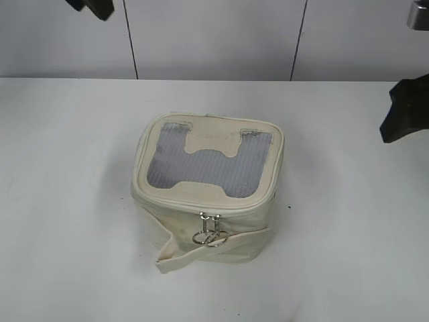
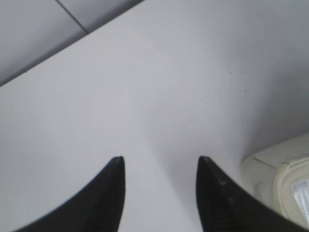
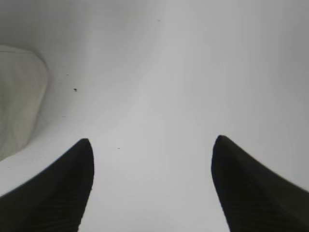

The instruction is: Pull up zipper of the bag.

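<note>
The cream-white bag (image 1: pixel 209 168) stands in the middle of the white table, its grey mesh lid panel facing up. The zipper (image 1: pixel 210 228) shows two silver sliders with ring pulls side by side at the front middle of the lid edge. A loose cream strap (image 1: pixel 194 253) lies across the front. My left gripper (image 2: pixel 161 159) is open and empty above bare table, with a corner of the bag (image 2: pixel 277 179) at its lower right. My right gripper (image 3: pixel 152 141) is open and empty, with the bag's side (image 3: pixel 19 96) at its left. In the exterior view both arms stay far from the bag.
A grey panelled wall (image 1: pixel 214 37) runs behind the table. A part of the left arm (image 1: pixel 94 7) shows at the top left and a part of the right arm (image 1: pixel 405 111) at the right edge.
</note>
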Available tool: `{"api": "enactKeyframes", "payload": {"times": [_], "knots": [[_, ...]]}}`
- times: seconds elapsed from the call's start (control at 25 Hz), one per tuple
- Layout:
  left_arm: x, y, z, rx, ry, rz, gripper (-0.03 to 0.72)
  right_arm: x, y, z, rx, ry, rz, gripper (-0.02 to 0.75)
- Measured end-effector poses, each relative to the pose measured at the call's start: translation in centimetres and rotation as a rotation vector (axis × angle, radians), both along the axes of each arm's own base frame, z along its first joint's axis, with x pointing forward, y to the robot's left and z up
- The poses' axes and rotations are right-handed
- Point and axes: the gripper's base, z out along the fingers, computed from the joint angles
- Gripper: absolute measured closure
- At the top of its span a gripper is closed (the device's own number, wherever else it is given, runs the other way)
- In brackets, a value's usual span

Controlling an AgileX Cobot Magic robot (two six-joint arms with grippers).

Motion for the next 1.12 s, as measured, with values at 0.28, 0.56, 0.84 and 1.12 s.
{"api": "enactKeyframes", "payload": {"times": [0.28,0.56,0.84,1.12], "knots": [[-3.3,5.8,4.3,0.03,-0.112,0.175,0.319,-0.2,-1.2,-0.2,-0.103,0.037,-0.065,0.148],[-9.8,12.2,3.4,0.065,-0.067,0.35,0.319,-1.7,-1.8,1.7,-0.118,-0.007,-0.097,0.148],[-19.3,15.1,0.4,0.034,-0.086,0.433,0.319,-5.4,-2.6,3.8,-0.107,-0.054,-0.106,0.148],[-28.8,15.6,-3.2,-0.109,-0.204,0.412,0.319,-12.0,-3.8,3.8,-0.091,-0.091,-0.114,0.148]]}}
